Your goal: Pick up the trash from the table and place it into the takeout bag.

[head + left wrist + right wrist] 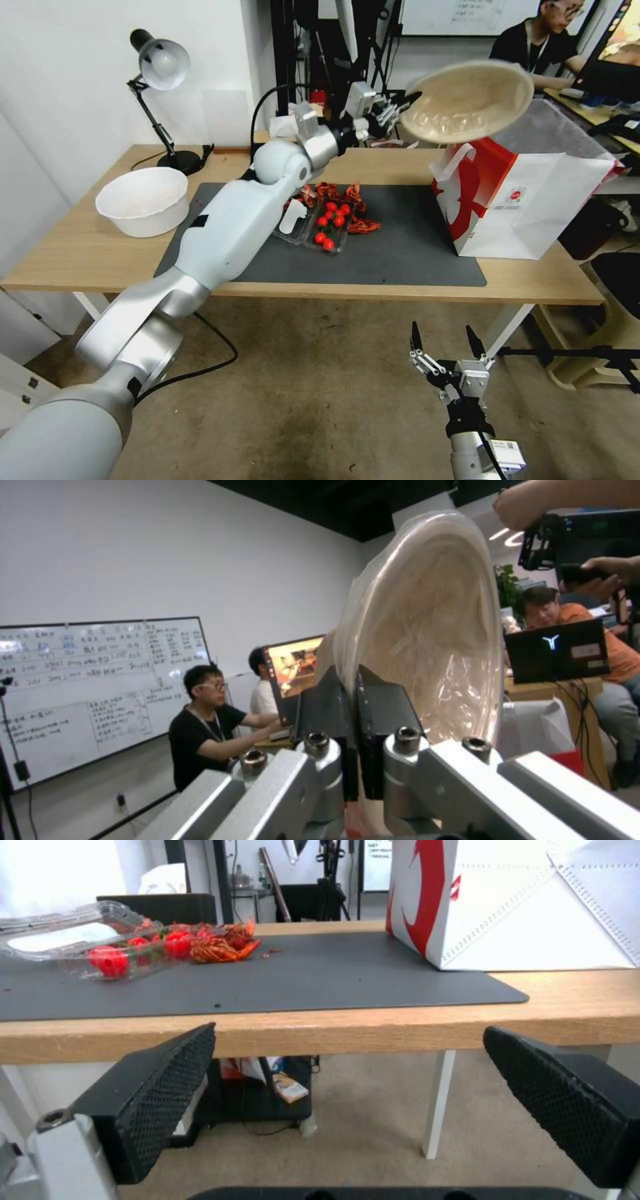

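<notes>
My left gripper (403, 103) is shut on the rim of a beige bowl (467, 100), held tilted in the air just above and behind the open top of the red and white takeout bag (520, 200). In the left wrist view the black fingers (380, 715) pinch the bowl's (427, 630) thin edge. The bag stands on the right end of the light-wood table (87, 247), partly on the dark grey mat (400, 253). My right gripper (445, 343) hangs open in front of the table's front edge, its wide-apart pads (167, 1080) facing the table edge (373, 1027) and the bag (520, 905).
A clear plastic tray of small red fruits (327, 227) with red crayfish beside it lies mid-mat. A large white bowl (142, 200) and a black desk lamp (160, 67) stand at the table's left end. People sit at desks behind the table.
</notes>
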Robot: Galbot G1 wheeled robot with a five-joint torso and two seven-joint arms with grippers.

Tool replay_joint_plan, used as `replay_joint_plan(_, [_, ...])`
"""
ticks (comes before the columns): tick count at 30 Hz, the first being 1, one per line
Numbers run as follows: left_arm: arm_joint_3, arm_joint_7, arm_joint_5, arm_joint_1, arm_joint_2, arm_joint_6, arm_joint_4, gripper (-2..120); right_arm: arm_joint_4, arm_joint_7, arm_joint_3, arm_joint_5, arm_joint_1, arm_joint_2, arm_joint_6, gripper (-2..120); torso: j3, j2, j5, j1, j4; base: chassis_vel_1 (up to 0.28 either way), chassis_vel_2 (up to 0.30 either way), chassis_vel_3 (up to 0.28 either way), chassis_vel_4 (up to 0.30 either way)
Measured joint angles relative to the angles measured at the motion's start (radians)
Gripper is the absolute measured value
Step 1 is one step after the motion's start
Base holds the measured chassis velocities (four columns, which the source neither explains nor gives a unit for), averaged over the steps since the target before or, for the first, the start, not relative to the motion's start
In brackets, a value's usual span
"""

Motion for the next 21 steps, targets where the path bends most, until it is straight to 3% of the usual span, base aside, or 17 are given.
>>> replay_joint_plan(3, [0.013,-0.017,-0.003,-0.021,-0.013,0.002,0.010,0,0.002,0.000,0.000,-0.002,0.000,0.002,0.000,100,0.000,0.000,0.0000,0.000,0.0000,0.000,0.000,0.000,0.000])
replay_joint_plan(4, [0.025,-0.057,0.000,-0.038,-0.032,0.002,0.025,0,0.003,0.000,0.000,-0.003,0.001,0.006,0.000,100,0.000,0.000,0.0000,0.000,0.0000,0.000,0.000,0.000,0.000])
replay_joint_plan(12, [0.066,-0.154,0.058,-0.087,-0.104,-0.002,0.074,0,0.002,0.001,0.000,-0.009,0.001,0.016,0.000,100,0.000,0.000,0.0001,0.000,-0.0002,0.000,0.000,0.000,0.000])
replay_joint_plan(21, [0.118,-0.186,0.140,-0.100,-0.126,-0.011,0.078,0,0.001,0.003,0.007,-0.008,-0.002,0.012,0.000,100,0.000,0.000,0.0000,0.000,-0.0001,0.000,0.000,0.000,0.000])
